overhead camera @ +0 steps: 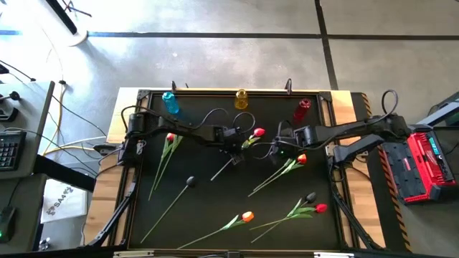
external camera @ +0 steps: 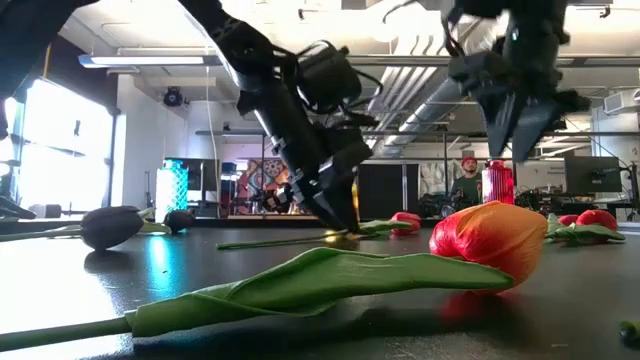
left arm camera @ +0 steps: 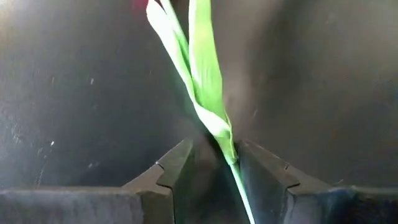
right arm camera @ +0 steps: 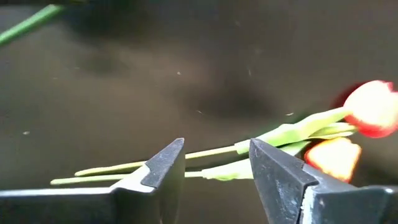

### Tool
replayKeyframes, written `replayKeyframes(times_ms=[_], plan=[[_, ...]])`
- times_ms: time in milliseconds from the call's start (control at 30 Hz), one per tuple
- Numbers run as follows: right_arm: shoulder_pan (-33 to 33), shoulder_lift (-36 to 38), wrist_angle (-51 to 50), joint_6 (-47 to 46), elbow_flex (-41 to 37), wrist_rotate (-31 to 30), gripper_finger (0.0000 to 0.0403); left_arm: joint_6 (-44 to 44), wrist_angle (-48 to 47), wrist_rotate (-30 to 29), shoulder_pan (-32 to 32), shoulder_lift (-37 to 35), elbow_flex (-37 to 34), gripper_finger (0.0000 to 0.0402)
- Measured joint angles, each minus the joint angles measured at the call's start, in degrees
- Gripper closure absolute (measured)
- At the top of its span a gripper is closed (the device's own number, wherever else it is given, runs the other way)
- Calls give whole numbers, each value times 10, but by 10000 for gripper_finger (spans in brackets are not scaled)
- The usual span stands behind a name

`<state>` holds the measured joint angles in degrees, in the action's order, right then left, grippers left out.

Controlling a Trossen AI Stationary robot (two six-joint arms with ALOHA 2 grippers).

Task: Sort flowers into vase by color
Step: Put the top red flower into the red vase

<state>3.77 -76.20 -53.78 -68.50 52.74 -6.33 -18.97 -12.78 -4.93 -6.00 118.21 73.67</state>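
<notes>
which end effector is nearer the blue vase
Left. The left end effector is mid-table, around a red tulip's stem, diagonally off the blue vase; the right end effector is farther toward the red vase.

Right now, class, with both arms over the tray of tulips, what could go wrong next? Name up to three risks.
1. The left gripper straddles a thin green stem with its fingers apart; closing off-centre could let it slip.
2. The right gripper hangs open above two stems lying side by side; it may pinch both, perhaps mixing colours.
3. The two grippers work close together mid-tray, so the arms might collide.
</notes>
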Motion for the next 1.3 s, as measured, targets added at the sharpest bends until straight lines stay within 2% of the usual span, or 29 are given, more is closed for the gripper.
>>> replayKeyframes(times_ms=[100, 200, 467, 600, 733, 933, 1133, 1300], plan=[[0, 0, 85, -17, -49, 4, 236, 44, -2, 1, 1, 2, 1, 303], [0, 0, 159, -25, -82, 0, 236, 51, -7, -5, 1, 2, 1, 325], [22, 4, 185, -63, -98, -44, 236, 51, -9, -5, -6, 2, 1, 394], [31, 26, 197, -71, -98, -39, 236, 26, -11, 16, -13, -2, 0, 395], [31, 80, 201, -65, -98, -37, 236, 8, -14, 37, -23, -18, 6, 399], [21, 173, 196, -46, -97, -87, 236, -16, 16, 54, -44, -49, 8, 401], [4, 210, 219, -16, -97, -103, 236, -25, 108, 106, -67, -82, 8, 401], [7, 211, 286, 13, -97, -172, 236, -59, 218, 159, -80, -103, 8, 401]])
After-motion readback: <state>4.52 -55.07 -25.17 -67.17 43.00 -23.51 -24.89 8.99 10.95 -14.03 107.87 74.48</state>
